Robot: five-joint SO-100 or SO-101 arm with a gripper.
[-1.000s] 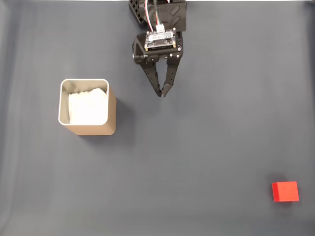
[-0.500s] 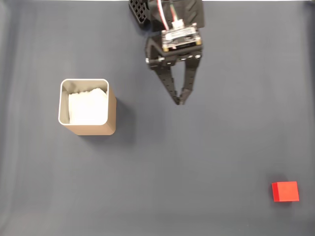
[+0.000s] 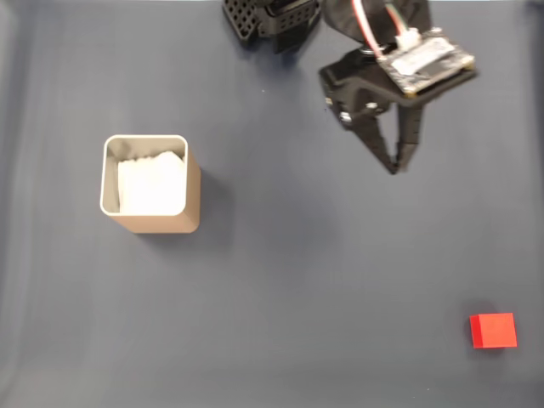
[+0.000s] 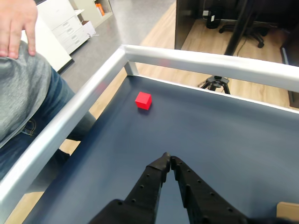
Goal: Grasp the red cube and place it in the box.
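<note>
Hand swung toward the cube side, fingers together, nothing held.

Your black two-finger hand (image 3: 393, 169) hangs over the dark grey-blue worktop (image 3: 297, 280) with its tips meeting; in the fixed view it has moved right since a second ago and now tilts, tips pointing down-frame. The small bright red matte cube (image 3: 493, 331) sits untouched at lower right of that view, edges square to the frame, no long axis to speak of. The tan square open-topped box (image 3: 151, 183) with white crumpled paper inside stands upright at left, well apart from both. In the wrist view you get the hand (image 4: 167, 160), the cube (image 4: 143, 100) ahead near the worktop's silver metal rail (image 4: 70, 119), plus a person's hand (image 4: 16, 23), grey shirt and jeans beyond the rail.
</note>
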